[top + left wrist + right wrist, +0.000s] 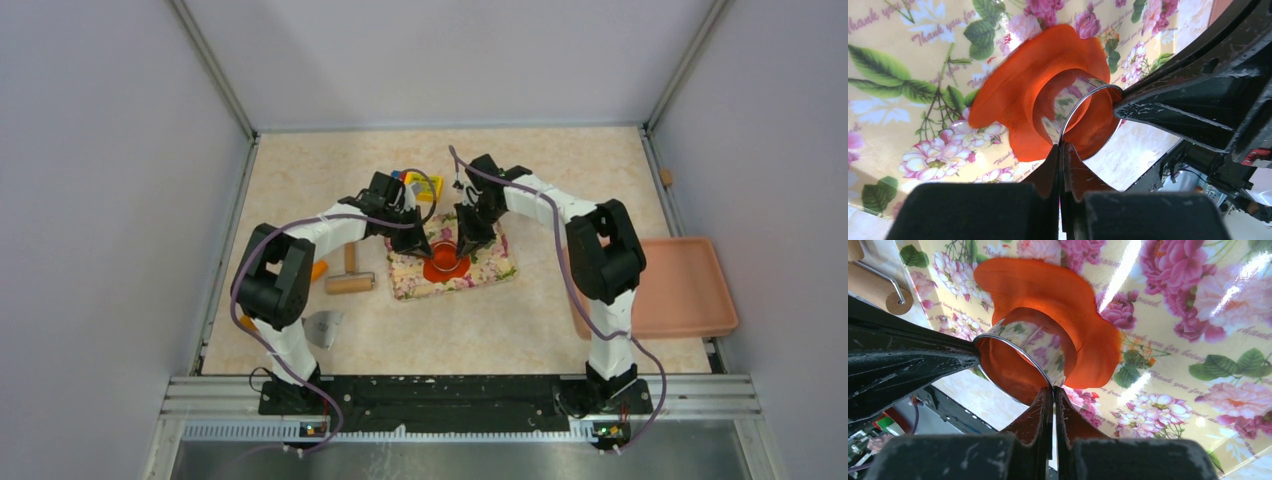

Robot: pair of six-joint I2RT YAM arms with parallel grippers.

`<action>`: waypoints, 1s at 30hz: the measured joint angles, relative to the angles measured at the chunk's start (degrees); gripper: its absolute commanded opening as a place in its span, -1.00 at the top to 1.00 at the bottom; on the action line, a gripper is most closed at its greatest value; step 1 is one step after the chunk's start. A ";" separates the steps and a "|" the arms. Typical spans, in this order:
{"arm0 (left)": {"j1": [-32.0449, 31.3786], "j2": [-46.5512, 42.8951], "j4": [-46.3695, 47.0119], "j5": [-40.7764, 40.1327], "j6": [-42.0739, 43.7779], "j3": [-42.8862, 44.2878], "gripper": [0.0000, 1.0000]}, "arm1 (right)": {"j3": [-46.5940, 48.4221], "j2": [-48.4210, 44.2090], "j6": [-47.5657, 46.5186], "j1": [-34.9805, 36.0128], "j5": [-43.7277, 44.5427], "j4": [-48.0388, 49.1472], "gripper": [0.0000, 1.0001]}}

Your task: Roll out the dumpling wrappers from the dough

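Dough (445,265), a flattened red-orange patch with a wavy, uneven edge, lies near the middle of a shiny flowered mat (492,266) on the desk (540,170). A metal ring (1070,100) stands upright on the dough, toward the patch's far edge, with red clay showing both inside it and around most of its outside.

The left gripper (1062,148) comes in from the left and is clamped on the thin wall of the ring, its two fingers pressed almost together with the rim between them. The right gripper (1053,391) comes in from the opposite side and pinches the ring's rim in the same way. Each wrist view shows the other arm's black finger touching the far side of the ring.

A wooden rolling pin (350,283) lies on the desk just left of the mat. A pink tray (690,290) sits at the right edge, well apart from the mat.
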 measured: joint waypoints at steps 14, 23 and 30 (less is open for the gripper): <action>0.09 1.05 6.47 0.24 2.95 -3.15 1.00 | -2.75 0.17 -0.63 -0.22 0.24 4.22 1.00; 0.35 -0.31 15.47 1.40 2.64 -8.59 1.00 | -3.96 0.04 -0.57 -0.52 -0.31 5.81 1.00; 0.50 -1.20 22.32 1.79 2.64 -12.57 1.00 | -4.52 0.04 -0.55 -0.66 -0.66 6.58 1.00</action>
